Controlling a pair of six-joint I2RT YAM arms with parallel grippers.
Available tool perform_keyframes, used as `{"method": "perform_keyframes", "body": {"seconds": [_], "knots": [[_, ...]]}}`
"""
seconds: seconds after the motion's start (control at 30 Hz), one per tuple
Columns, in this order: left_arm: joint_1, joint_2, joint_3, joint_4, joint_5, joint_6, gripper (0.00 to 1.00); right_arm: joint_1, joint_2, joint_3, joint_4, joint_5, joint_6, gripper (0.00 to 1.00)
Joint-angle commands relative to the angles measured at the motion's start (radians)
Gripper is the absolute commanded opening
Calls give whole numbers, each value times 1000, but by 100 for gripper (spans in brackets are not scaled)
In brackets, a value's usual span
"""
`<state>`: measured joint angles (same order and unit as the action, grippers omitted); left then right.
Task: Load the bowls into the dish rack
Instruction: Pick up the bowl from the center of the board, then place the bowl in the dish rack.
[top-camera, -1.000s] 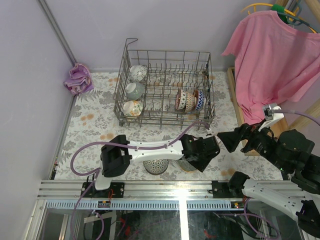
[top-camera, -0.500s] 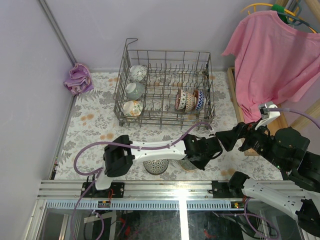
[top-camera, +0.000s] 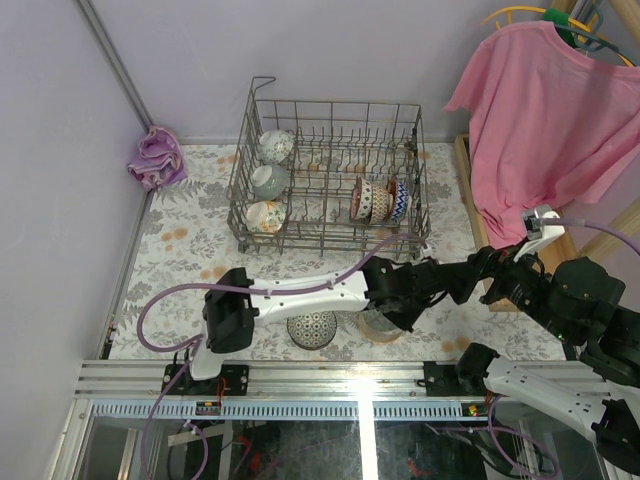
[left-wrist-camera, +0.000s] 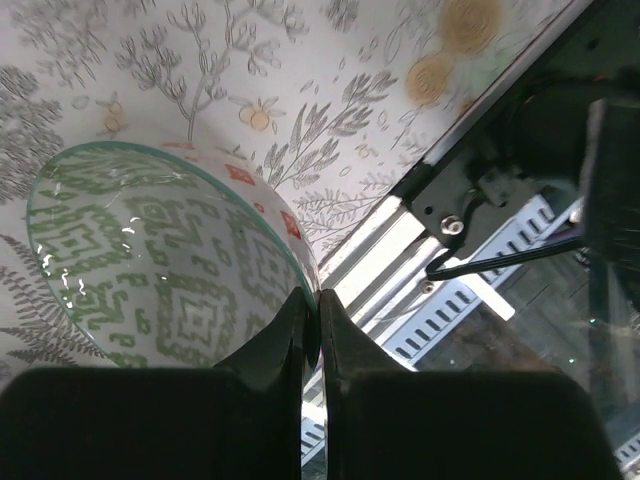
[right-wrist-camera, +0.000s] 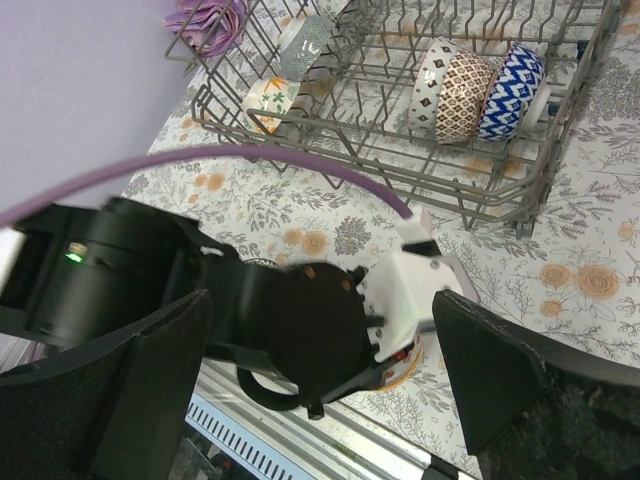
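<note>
a: floral-print tabletop (left-wrist-camera: 330, 60) under the left gripper (left-wrist-camera: 312, 305) — what's it got?
b: it's pinched tight on the rim of a bowl (left-wrist-camera: 150, 260), one finger inside, one outside. glazed ceramic: stiff, slick, chippable, probably light.
a: right gripper (right-wrist-camera: 325, 340)?
b: jaws wide, empty, just beside it — dish rack (top-camera: 330, 102) beyond, thin wire tines.

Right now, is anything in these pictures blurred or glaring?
Left wrist view: small glints inside the green-patterned bowl, with the left hand dark and soft. Right wrist view: the right hand is dark and soft-edged, while the racked bowls are crisp. Top view: bright glare on the metal rail at the front centre and the strip below it.
</note>
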<state>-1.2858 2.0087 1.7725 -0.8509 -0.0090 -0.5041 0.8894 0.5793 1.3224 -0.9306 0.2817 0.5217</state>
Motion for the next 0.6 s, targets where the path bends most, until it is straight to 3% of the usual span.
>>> {"method": "perform_keyframes", "body": {"seconds": [0.0, 0.33, 0.47, 0.57], "knots": [[28, -93, 134, -39, -15, 45, 0, 1, -9, 7, 45, 17, -19, 100], [113, -174, 269, -62, 146, 105, 0, 2, -23, 23, 30, 20, -12, 100], [246, -183, 410, -79, 275, 137, 0, 1, -27, 15, 35, 11, -5, 100], [401, -154, 526, -71, 457, 134, 0, 1, -25, 11, 41, 2, -1, 100]]}}
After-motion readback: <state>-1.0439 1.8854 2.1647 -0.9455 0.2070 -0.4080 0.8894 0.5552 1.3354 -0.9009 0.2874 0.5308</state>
